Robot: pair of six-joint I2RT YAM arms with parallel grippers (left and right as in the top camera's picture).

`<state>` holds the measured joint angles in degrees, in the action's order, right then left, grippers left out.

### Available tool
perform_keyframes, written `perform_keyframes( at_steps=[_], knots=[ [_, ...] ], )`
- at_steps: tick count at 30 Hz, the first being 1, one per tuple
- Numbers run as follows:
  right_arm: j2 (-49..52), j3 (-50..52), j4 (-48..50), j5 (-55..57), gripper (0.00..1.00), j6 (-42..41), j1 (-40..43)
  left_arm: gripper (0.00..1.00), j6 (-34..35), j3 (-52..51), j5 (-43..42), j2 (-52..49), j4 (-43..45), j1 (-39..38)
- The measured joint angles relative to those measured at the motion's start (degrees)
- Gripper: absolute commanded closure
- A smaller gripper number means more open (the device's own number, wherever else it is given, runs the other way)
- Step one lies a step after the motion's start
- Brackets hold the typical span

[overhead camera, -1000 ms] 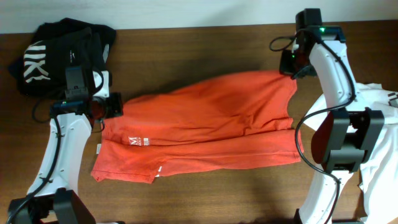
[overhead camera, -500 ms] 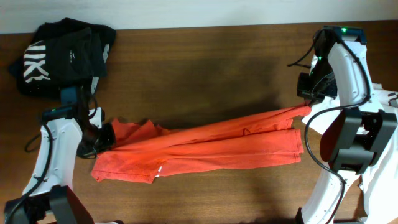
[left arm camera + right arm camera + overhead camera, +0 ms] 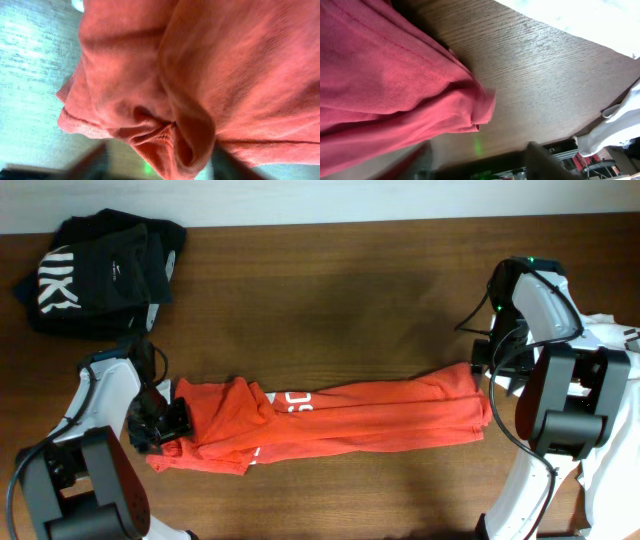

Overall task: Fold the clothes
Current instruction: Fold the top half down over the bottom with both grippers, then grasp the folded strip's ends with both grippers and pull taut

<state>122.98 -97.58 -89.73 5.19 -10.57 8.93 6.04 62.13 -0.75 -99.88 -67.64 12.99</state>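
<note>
Red-orange tee (image 3: 360, 420) lies as long narrow band across table (image 3: 330, 290) front half. Folded lengthwise, left end bunched, white print strip showing left of centre. L gripper (image 3: 172, 423) at table left: jaws apart, cloth loose btwn. R gripper (image 3: 482, 368) at table right: jaws apart, hem free.

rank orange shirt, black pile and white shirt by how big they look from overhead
1. orange shirt: clearly largest
2. black pile
3. white shirt: smallest as seen, but the picture's edge cuts it off, so its place is unsure
</note>
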Motion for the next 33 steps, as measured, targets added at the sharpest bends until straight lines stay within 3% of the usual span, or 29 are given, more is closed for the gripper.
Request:
perform_keyframes(
  at_steps=[3,4,6,7,9,10,11,12,15,18,24,32,33],
  knots=[
    [0.00,0.00,-0.02,0.33,0.02,0.00,0.07,0.09,0.42,0.00,0.63,0.00,-0.55,0.07],
    [0.00,0.00,-0.02,0.39,0.01,0.04,0.07,0.19,0.42,0.11,0.68,0.00,-1.07,0.07],
    [0.00,0.02,0.02,0.35,0.01,0.04,0.07,0.26,0.20,1.70,0.79,-0.13,-3.50,0.07],
    [0.00,0.00,1.14,-0.07,0.01,0.04,0.09,0.34,0.52,4.46,0.81,-0.24,-5.79,0.07],
    [0.00,0.00,3.48,-1.20,0.01,0.04,0.11,0.61,0.55,10.25,-0.33,-0.20,-8.61,0.07],
    [0.00,0.04,4.74,-1.60,0.01,0.07,0.11,0.60,-0.09,11.52,-2.60,0.11,-9.01,0.04],
    [0.00,0.04,6.14,-1.81,0.01,0.04,0.11,0.38,-1.88,11.74,-5.44,0.61,-8.87,-0.13],
    [0.00,0.04,8.02,-2.21,0.01,0.04,0.11,0.25,-4.52,11.76,-8.98,1.22,-9.09,-1.05],
    [0.00,0.04,10.69,-2.69,0.01,0.04,0.79,0.02,-8.02,10.60,-13.44,1.51,-7.48,-6.29],
    [0.00,0.04,10.56,-4.42,0.01,0.07,5.53,0.01,-8.94,7.08,-15.47,1.62,-3.48,-10.82],
    [-0.17,2.40,10.71,-26.32,0.01,19.89,10.32,0.01,-9.11,6.84,-15.82,1.62,-1.53,-11.17],
    [-1.20,12.61,21.11,-28.59,0.00,22.80,12.26,0.01,-9.11,6.78,-16.00,1.64,-1.14,-11.17],
    [-2.43,14.56,22.58,-29.40,0.07,22.82,12.39,0.01,-9.11,6.78,-16.00,1.64,-0.61,-11.17]
  ],
)
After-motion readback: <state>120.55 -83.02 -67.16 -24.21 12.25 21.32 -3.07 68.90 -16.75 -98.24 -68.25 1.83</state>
